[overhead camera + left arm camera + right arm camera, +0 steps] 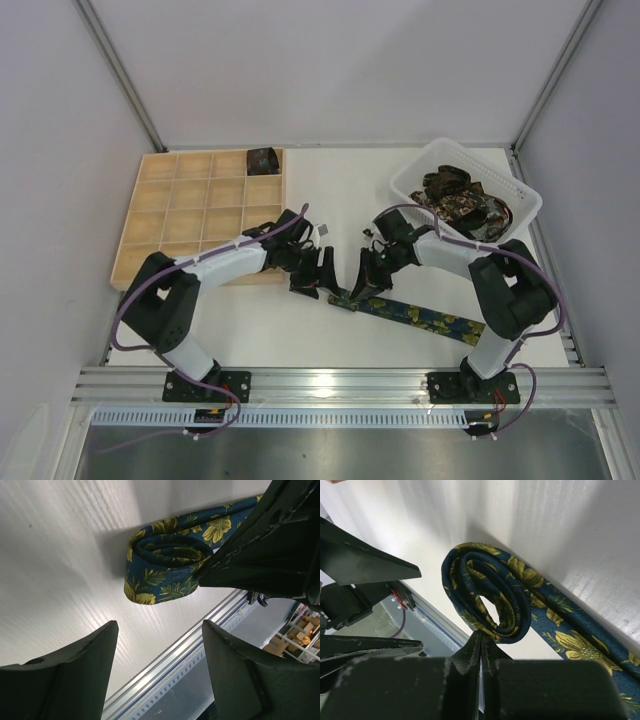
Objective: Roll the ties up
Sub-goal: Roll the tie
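A navy tie with yellow-green flowers [425, 317] lies on the table, its left end wound into a loose roll [487, 595], which also shows in the left wrist view [165, 565]. My right gripper [481, 639] is shut on the edge of that roll, pinching the fabric at the fingertips. My left gripper [160, 630] is open and empty, just left of the roll [345, 297], not touching it. Several dark ties with gold print [460, 200] lie heaped in the white basket. One rolled dark tie [263, 159] sits in a top-row cell of the wooden tray.
The pale wooden grid tray [190, 215] lies at the left, under the left arm's forearm. The white slotted basket [520, 190] stands at the back right. The metal rail [340, 385] runs along the near table edge.
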You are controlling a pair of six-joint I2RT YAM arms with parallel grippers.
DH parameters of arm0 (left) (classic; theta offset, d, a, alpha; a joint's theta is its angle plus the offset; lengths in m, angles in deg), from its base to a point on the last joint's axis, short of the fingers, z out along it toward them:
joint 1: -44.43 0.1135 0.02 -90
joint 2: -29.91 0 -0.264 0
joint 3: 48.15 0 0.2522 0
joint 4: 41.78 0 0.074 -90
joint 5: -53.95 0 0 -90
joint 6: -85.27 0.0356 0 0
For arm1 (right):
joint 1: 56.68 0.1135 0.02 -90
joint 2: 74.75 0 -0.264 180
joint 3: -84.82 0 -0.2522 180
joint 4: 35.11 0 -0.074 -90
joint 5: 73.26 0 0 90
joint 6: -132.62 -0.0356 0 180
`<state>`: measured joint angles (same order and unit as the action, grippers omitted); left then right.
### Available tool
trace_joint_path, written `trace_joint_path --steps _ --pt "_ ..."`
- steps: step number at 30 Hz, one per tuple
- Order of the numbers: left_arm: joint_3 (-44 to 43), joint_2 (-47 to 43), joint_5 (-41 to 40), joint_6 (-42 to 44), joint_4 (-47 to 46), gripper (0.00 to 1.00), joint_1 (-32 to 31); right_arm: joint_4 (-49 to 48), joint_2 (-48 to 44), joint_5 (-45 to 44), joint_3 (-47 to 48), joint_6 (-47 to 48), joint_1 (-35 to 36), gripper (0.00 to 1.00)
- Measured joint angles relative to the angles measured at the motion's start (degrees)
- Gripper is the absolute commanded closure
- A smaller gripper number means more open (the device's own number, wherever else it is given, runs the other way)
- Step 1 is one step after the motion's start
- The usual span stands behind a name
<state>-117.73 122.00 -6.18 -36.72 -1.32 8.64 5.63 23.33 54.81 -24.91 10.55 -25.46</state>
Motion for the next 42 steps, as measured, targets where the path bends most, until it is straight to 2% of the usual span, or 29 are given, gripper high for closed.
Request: trace_joint_path --steps 18,24,30,33,34,35,36,42 --pt "-2.43 8.57 4.90 3.61 -5.20 0.26 0.00 -0.90 2.21 -1.14 -0.79 3.74 -2.47 0.99" --pt "-4.33 11.58 5.55 3.28 -5.73 0.30 0.00 -1.05 2.25 -1.16 -0.79 4.35 -2.47 0.99" --pt "-4.66 12.50 6.29 1.38 -6.69 0.48 -0.42 -1.09 2.25 -1.16 -0.79 4.76 -2.45 0.99" --pt "-4.07 12.48 5.86 -0.24 -8.20 0.76 -1.01 -1.07 2.25 -1.44 -0.79 4.81 -2.14 0.99" --pt "-3.28 12.41 5.64 -0.87 -9.38 0.90 -1.18 -1.07 2.25 -1.62 -0.79 4.79 -2.08 0.99" --pt "-2.56 12.28 5.40 -1.42 -10.21 0.96 -1.27 -1.09 2.25 -1.75 -0.79 4.79 -1.95 0.99" --pt "-1.25 11.85 5.09 -2.32 -11.43 1.00 -1.38 -1.09 2.21 -1.84 -0.79 4.76 -1.70 0.99" --pt "6.01 5.01 1.66 -5.22 -13.88 0.99 -2.12 -1.38 1.20 -3.13 -1.09 3.67 1.55 0.99"
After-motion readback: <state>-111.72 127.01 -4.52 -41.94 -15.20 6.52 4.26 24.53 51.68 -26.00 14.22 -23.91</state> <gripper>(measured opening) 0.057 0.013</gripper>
